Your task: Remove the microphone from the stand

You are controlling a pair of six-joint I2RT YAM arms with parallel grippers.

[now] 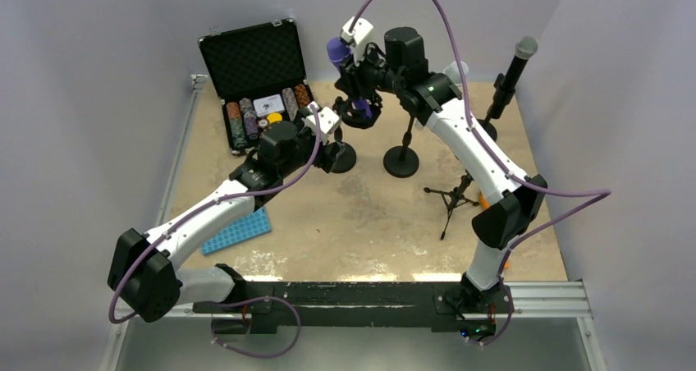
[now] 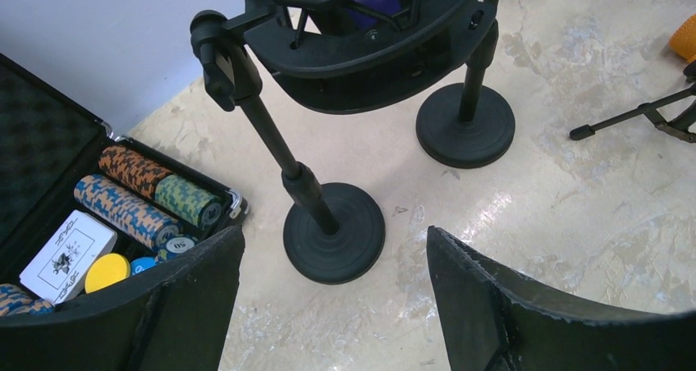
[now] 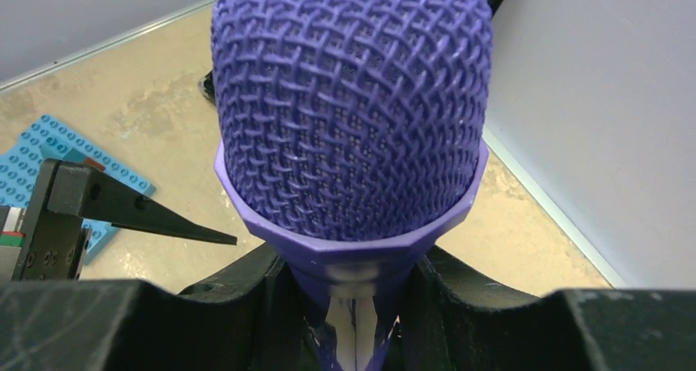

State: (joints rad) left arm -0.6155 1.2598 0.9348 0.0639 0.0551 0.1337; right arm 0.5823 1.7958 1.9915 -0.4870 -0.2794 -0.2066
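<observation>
A purple microphone [image 1: 337, 52] with a mesh head is held upright at the back centre; its head fills the right wrist view [image 3: 349, 108]. My right gripper [image 1: 359, 108] is shut on its body just below the head [image 3: 353, 305]. The black stand [image 2: 334, 233] has a round base, a tilted pole and a clip [image 2: 217, 59] that sits right beside the right gripper; the microphone is still in the clip. My left gripper [image 2: 332, 305] is open and empty, its fingers well above the stand's base [image 1: 341, 156].
A second round-base stand [image 1: 401, 162] stands to the right. A black microphone on a stand [image 1: 515, 63] is at the far right, with a small tripod [image 1: 451, 199] in front of it. An open poker-chip case [image 1: 258, 84] is at the back left. A blue studded plate [image 1: 238, 231] lies near left.
</observation>
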